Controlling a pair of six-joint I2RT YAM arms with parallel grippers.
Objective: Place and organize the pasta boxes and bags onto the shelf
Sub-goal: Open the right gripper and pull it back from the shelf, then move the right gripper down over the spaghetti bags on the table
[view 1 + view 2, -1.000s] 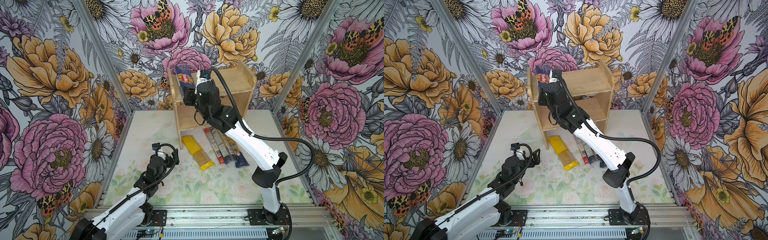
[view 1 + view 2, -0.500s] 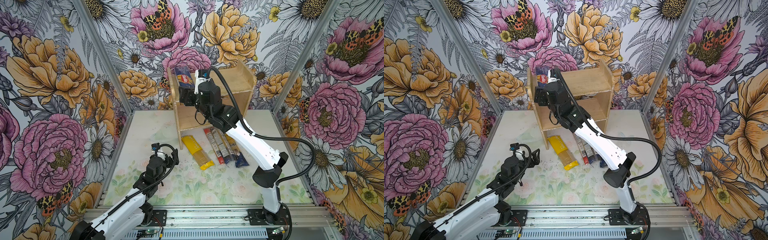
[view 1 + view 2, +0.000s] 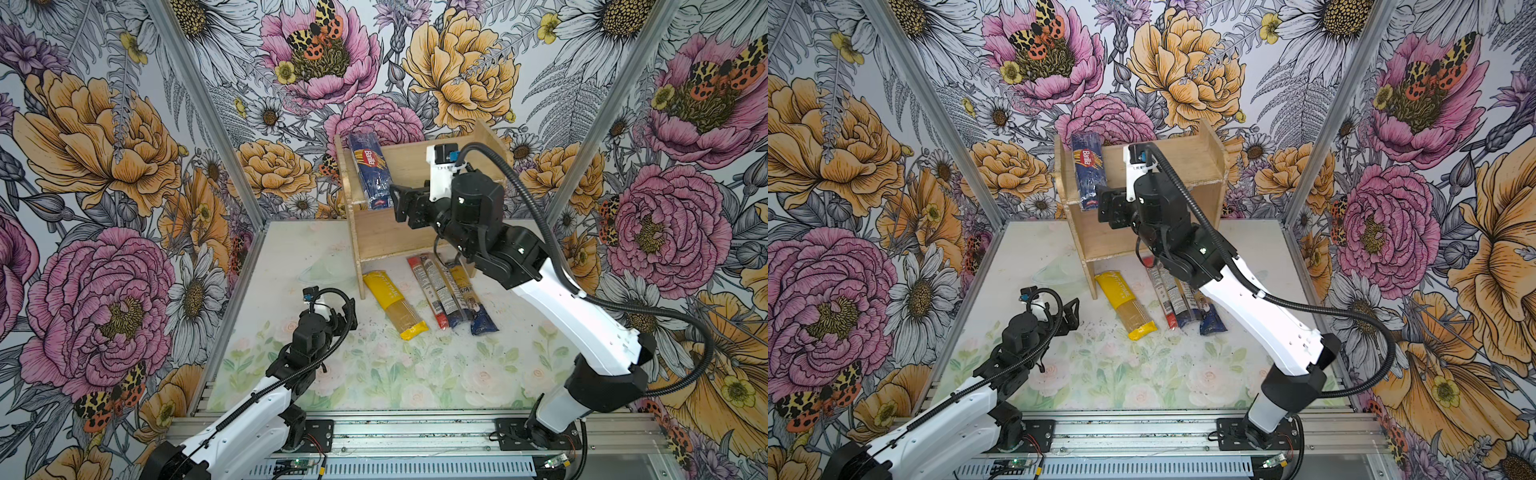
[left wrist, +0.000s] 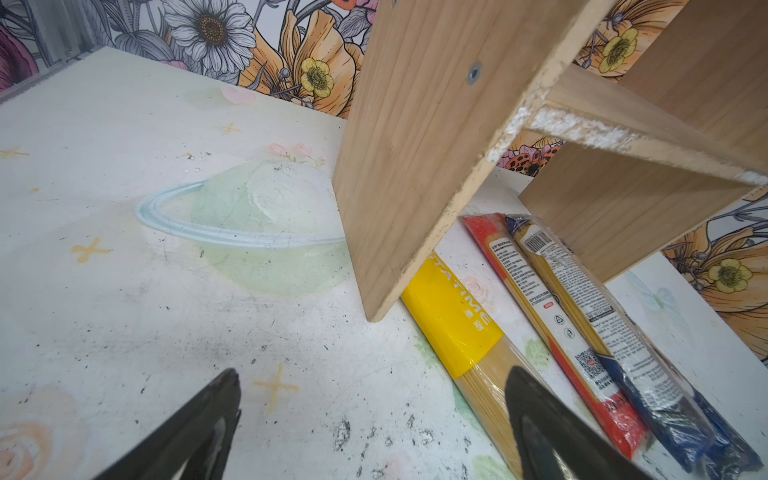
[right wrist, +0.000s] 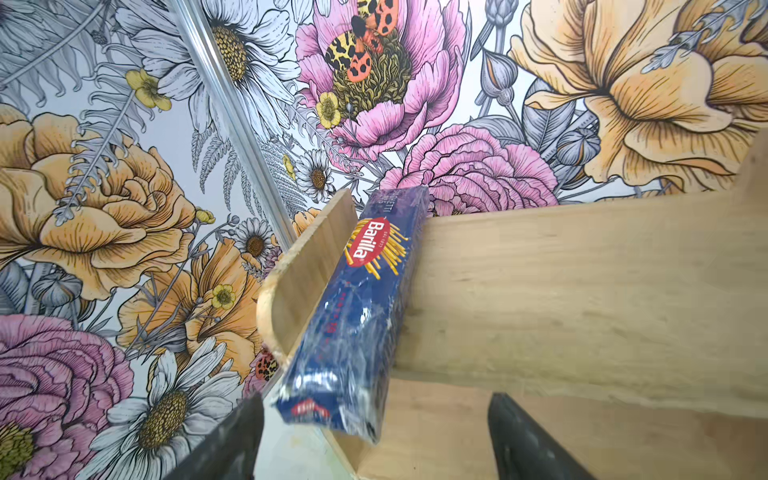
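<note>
— Left wrist view first: how is the left gripper (image 4: 374,386)?
— Fingers spread wide, holding nothing, low and front-left of the light bare-wood two-tier shelf (image 3: 386,237).
— And the long dark blue Barilla spaghetti pack (image 3: 370,170)?
— On the shelf's top tier, against its left side panel, long axis front to back, logo end rearward, near end overhanging the front edge.
— Right gripper (image 5: 374,419)?
— Before that overhanging end, fingers parted and clear of it, not clamping.
</note>
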